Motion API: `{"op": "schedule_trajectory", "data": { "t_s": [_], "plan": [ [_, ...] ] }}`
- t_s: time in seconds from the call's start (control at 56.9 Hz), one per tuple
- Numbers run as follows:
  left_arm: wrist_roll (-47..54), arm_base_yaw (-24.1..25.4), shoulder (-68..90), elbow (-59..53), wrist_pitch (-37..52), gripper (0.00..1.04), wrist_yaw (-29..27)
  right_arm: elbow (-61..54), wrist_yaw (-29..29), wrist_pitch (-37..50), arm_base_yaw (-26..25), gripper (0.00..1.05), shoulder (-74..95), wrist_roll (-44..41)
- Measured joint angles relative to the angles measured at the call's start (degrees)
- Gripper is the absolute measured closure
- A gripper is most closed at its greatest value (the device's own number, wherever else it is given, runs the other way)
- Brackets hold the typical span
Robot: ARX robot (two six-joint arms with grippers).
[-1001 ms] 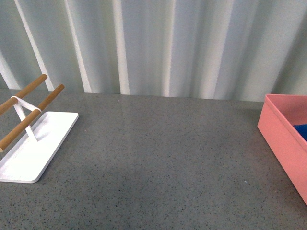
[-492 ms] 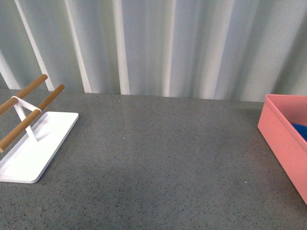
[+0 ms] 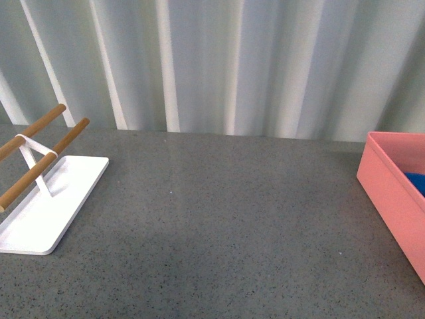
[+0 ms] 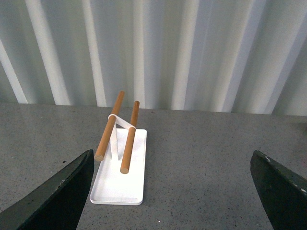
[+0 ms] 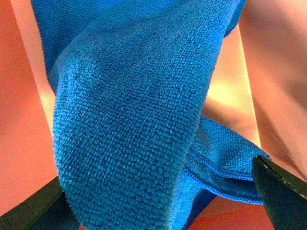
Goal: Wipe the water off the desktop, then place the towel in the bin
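On my front feed the bench (image 3: 226,219) lies grey and speckled, with the white tray (image 3: 46,206) and its two wooden rods (image 3: 40,143) at the left. The pink bin (image 3: 392,193) sits at the right edge, a bit of blue towel (image 3: 417,181) showing inside. My left pincer (image 4: 170,191) hangs spread wide above the bench. My right pincer (image 5: 158,201) is down inside the bin against the towel (image 5: 139,105); it is wide open, not gripping.
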Motion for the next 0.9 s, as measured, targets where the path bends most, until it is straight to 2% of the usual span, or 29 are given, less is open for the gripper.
{"op": "schedule_trajectory", "data": {
  "t_s": [0.281,0.439,0.685,0.79,0.896],
  "plan": [
    [0.0,0.0,0.0,0.0,0.0,0.07,0.0,1.5,-10.0,-1.2,2.2,0.07,-9.7,1.2],
    [0.0,0.0,0.0,0.0,0.0,0.07,0.0,-1.7,-11.1,3.6,5.3,0.07,-22.1,0.4],
    [0.0,0.0,0.0,0.0,0.0,0.07,0.0,-15.9,-6.2,10.5,11.6,0.07,-42.8,-2.9],
    [0.0,0.0,0.0,0.0,0.0,0.07,0.0,-23.2,-4.7,10.6,16.6,0.07,-52.2,-4.0],
    [0.0,0.0,0.0,0.0,0.0,0.07,0.0,-31.7,2.4,10.1,24.0,0.07,-62.9,-6.8]
  ]
}}
